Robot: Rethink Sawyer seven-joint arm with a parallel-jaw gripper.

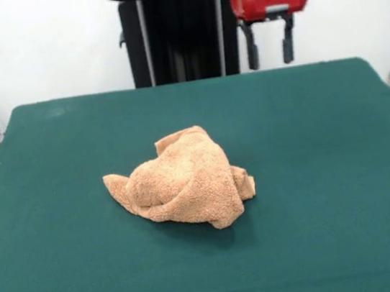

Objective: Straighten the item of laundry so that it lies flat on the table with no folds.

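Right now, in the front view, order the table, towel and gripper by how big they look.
1. Table: fills most of the view.
2. Towel: a crumpled heap mid-table.
3. Gripper: open, two thin fingers high over the table's far part.
The gripper stands farther from the camera, so its true size against the towel is unsure.

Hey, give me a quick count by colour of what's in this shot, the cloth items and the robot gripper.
Orange-tan: 1, the crumpled towel
Dark green: 1, the table cover
Red and black: 1, the gripper, raised above the table's far part, fingers apart, holding nothing
Total: 3
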